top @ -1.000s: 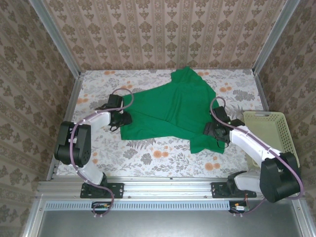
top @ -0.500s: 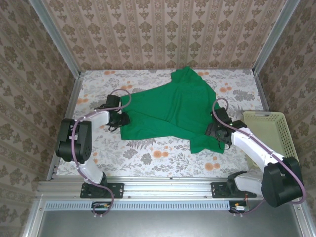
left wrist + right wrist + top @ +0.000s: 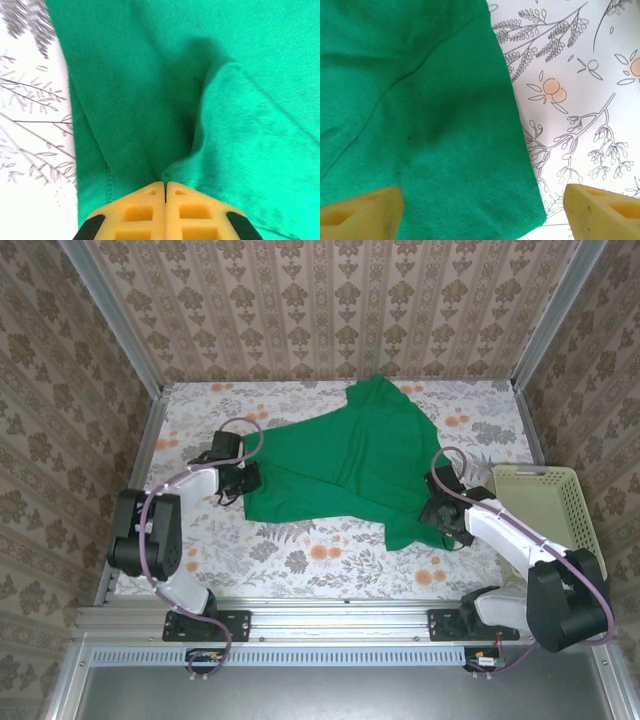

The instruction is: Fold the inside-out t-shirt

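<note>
Backdrop: patterned wallpaper walls stand around a floral worktop (image 3: 300,562), with both arm bases at its near edge.
Left end effector (image 3: 244,480): it sits at the garment's left edge. In the left wrist view the yellow pads (image 3: 145,212) are pressed together, clenched on a raised ridge of green cloth that runs into their tips.
Inside-out t-shirt (image 3: 350,460): it lies spread but crooked across the middle of the worktop. One part reaches toward the far wall and one lobe hangs toward the near right. A stitched hem shows beside the left pinch.
Right end effector (image 3: 441,516): it is low over the near-right lobe. The right wrist view shows it released, fingers (image 3: 365,212) wide apart, with flat cloth and its edge between them.
Basket (image 3: 560,502): pale yellow-green plastic, at the right edge, apart from the shirt.
Step in hand: probably securing two grip points before the first fold. One side is held, the other not yet.
Next move: likely calls for the right fingers to close on the cloth edge, then both arms to lift and carry together so the fabric does not bunch.
</note>
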Controlling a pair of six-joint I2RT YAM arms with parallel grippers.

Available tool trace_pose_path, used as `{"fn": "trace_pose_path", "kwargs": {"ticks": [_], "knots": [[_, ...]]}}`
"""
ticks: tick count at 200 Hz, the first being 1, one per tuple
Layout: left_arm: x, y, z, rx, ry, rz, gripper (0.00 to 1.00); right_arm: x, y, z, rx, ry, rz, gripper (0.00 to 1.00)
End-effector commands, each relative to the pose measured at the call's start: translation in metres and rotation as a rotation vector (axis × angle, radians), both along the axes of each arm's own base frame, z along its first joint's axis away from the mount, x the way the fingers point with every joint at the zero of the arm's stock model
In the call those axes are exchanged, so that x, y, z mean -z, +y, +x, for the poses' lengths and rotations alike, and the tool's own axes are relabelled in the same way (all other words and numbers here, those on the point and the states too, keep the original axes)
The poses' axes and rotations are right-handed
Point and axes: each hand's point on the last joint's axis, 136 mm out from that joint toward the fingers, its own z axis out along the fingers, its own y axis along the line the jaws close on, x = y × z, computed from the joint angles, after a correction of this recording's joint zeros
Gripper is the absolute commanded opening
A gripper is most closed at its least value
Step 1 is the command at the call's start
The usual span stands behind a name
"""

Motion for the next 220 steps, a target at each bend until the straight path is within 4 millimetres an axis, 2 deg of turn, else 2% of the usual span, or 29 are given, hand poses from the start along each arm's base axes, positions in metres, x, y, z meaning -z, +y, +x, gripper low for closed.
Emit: {"fn": "trace_pose_path", "kwargs": {"ticks": [1, 54, 71, 88, 109, 145, 155, 174, 186, 208, 220], "knots": [[-0.03, 0.01, -0.001, -0.056, -0.09, 0.003, 0.0, 0.009, -0.005, -0.01, 0.07, 0.027, -0.001, 0.84], [-0.069, 0.037, -0.01, -0.144, -0.206, -0.009, 0.0, 0.029, 0.004, -0.021, 0.147, 0.042, 0.084, 0.81], [-0.081, 0.043, -0.012, -0.161, -0.237, -0.026, 0.0, 0.029, 0.006, -0.02, 0.145, 0.04, 0.079, 0.78], [-0.09, 0.045, -0.013, -0.166, -0.257, -0.037, 0.0, 0.029, 0.012, -0.015, 0.125, 0.032, 0.092, 0.69], [-0.096, 0.047, -0.014, -0.164, -0.265, -0.038, 0.0, 0.032, 0.027, -0.01, 0.09, 0.036, 0.125, 0.63], [-0.094, 0.046, -0.014, -0.162, -0.26, -0.044, 0.0, 0.032, 0.046, -0.008, 0.044, 0.043, 0.123, 0.61], [-0.092, 0.045, -0.015, -0.158, -0.252, -0.041, 0.0, 0.036, 0.052, -0.008, 0.035, 0.049, 0.134, 0.54], [-0.09, 0.047, -0.016, -0.163, -0.249, -0.038, 0.0, 0.048, 0.058, -0.011, 0.027, 0.092, 0.147, 0.3], [-0.091, 0.048, -0.016, -0.168, -0.252, -0.042, 0.0, 0.047, 0.059, -0.008, 0.019, 0.09, 0.138, 0.19], [-0.102, 0.05, -0.015, -0.174, -0.27, -0.062, 0.0, 0.029, 0.053, -0.002, 0.002, 0.056, 0.09, 0.05], [-0.113, 0.051, -0.016, -0.174, -0.295, -0.074, 0.0, 0.001, 0.046, 0.005, -0.013, -0.015, 0.055, 0.0]]}}
